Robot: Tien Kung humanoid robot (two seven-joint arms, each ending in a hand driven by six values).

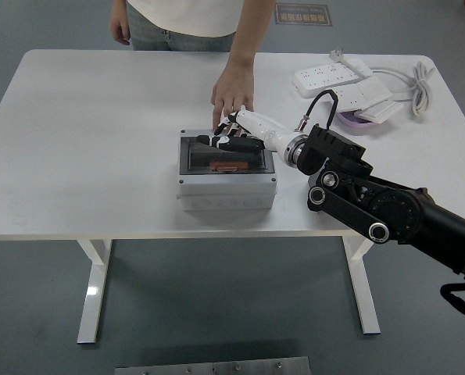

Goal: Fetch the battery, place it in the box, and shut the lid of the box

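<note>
A grey box stands in the middle of the table. Its dark see-through lid lies down flat over the box's opening. An orange battery shows through the lid, inside the box. My right hand rests on the lid's far right part, fingers partly curled, holding nothing. A person's hand reaches in from the far side, its fingertips just behind the box's back edge. My left arm is out of view.
A white power strip with its cable, a second white strip and a purple dish lie at the table's far right. The person stands at the far edge.
</note>
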